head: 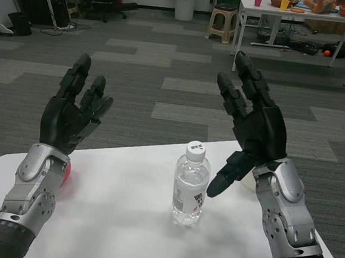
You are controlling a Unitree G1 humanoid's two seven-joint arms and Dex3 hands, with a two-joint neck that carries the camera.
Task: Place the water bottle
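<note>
A clear water bottle (191, 185) with a white cap stands upright on the white table (123, 221), near its middle. My right hand (251, 128) is raised just right of the bottle, fingers spread and thumb pointing toward the bottle without touching it. Over the table's left side my left hand (73, 114) is held up, open, holding nothing.
A red object (66, 174) shows partly behind my left wrist on the table. A pale round object (249, 180) lies behind my right wrist near the table's far right edge. Beyond the table are grey carpet, a stool and another white table with items.
</note>
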